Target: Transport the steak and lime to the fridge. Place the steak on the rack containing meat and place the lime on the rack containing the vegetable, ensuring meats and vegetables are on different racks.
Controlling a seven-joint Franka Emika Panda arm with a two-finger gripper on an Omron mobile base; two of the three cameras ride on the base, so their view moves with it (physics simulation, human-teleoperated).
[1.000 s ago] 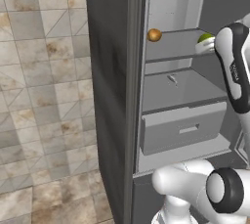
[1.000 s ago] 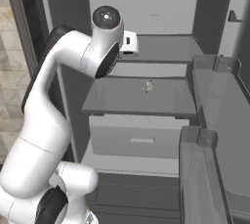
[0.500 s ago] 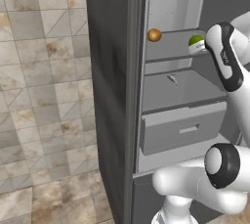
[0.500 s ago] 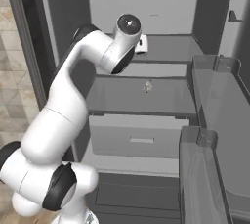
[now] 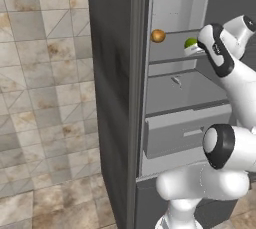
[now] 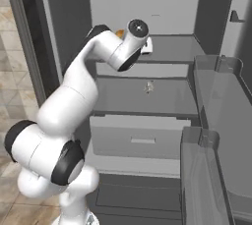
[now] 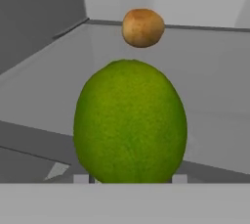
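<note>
Hand view shows the lime (image 7: pixel 130 123) filling the space straight ahead of the hand (image 7: pixel 130 178), which looks clenched on it, over the shelf (image 7: pixel 215 86). Released crooked, it could roll into the brown ball (image 7: pixel 142 27) beyond.

In the hand view, the lime (image 7: pixel 130 120) covers the lower centre of the frame and partly hides the fingertips behind it; its underside is cut off by the bottom band. In the left base view, the lime (image 5: pixel 191 43) is partly hidden by the arm at upper right, and the gripper itself can be made out. In the right base view, the vegetable (image 6: pixel 119 33) shows as a sliver behind the wrist. The meat (image 6: pixel 147 87) is too small to identify.
</note>
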